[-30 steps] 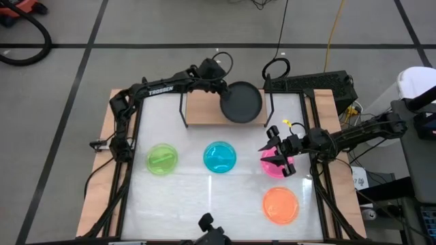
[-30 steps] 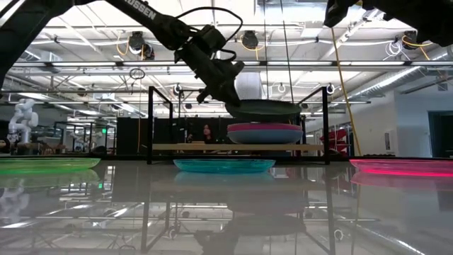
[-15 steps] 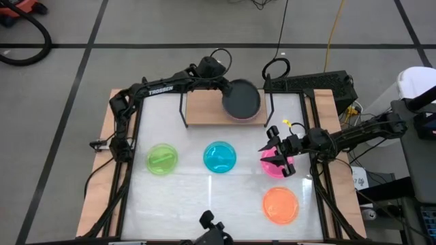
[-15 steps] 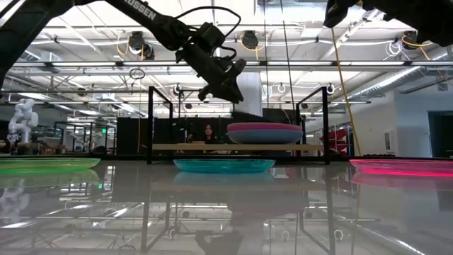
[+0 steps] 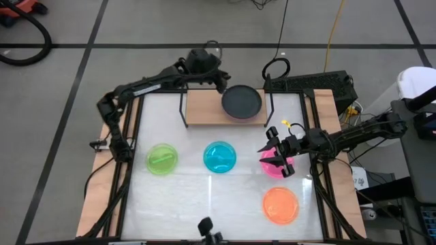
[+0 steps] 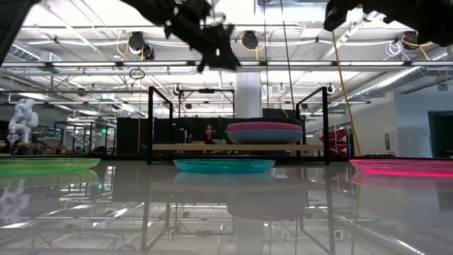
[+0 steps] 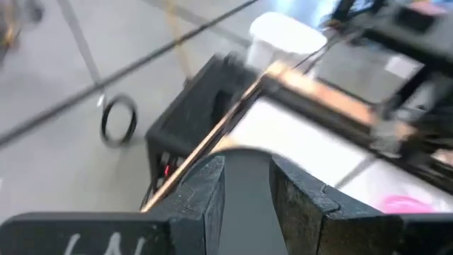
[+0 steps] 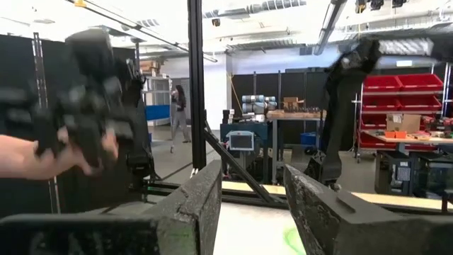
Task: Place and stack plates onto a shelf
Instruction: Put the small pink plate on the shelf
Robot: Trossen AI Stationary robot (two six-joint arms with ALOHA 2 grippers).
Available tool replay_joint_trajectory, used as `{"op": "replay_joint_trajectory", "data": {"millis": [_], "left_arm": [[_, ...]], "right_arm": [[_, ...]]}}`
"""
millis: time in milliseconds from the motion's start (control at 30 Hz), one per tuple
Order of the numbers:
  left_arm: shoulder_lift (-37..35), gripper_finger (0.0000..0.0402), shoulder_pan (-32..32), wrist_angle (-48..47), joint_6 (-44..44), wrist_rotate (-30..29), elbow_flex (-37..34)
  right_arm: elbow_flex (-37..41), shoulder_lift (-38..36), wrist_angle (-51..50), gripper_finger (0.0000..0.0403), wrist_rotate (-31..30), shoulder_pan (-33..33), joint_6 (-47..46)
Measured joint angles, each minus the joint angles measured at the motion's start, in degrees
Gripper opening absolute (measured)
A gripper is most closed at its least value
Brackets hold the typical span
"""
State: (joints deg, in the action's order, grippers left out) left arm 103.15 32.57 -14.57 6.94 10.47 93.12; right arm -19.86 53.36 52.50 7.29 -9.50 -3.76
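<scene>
Markings: you can read no writing or brand here; the lettering on the left arm is too blurred.
Left end effector (image 5: 219, 80): you see it raised behind the shelf's back edge, well above the board in the low view; its fingers (image 7: 205, 191) stand apart with nothing between them.
Right end effector (image 5: 270, 155): it hovers over the pink plate (image 5: 279, 167); fingers apart, nothing held.
Shelf (image 5: 204, 109): light-wood board at the tabletop's (image 5: 184, 197) far side.
Stack: black plate (image 5: 242, 102) lies topmost on the shelf's right half, with magenta (image 6: 264, 127) and blue (image 6: 264, 136) layers beneath it in the low view.
Tabletop plates: green plate (image 5: 162, 160), cyan plate (image 5: 220, 156), pink plate, and orange plate (image 5: 281, 205) nearest you.
Surroundings: black case (image 5: 313, 83) and coiled cable (image 5: 276, 68) beyond the shelf; a person (image 6: 209, 132) in the room behind.
</scene>
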Motion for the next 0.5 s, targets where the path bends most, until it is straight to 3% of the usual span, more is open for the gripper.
{"op": "replay_joint_trajectory", "data": {"millis": [267, 500], "left_arm": [[-17.71, 0.0116, -5.96, -0.29, -9.08, -2.69, -6.31], [-35.25, 0.0116, -11.41, 10.15, -6.88, -6.28, -26.59]], "right_arm": [[-0.01, 0.00, -2.64, 0.0134, 0.00, 0.00, -0.05], [0.00, 0.00, -4.07, 0.0134, -0.02, 0.02, -0.05]]}}
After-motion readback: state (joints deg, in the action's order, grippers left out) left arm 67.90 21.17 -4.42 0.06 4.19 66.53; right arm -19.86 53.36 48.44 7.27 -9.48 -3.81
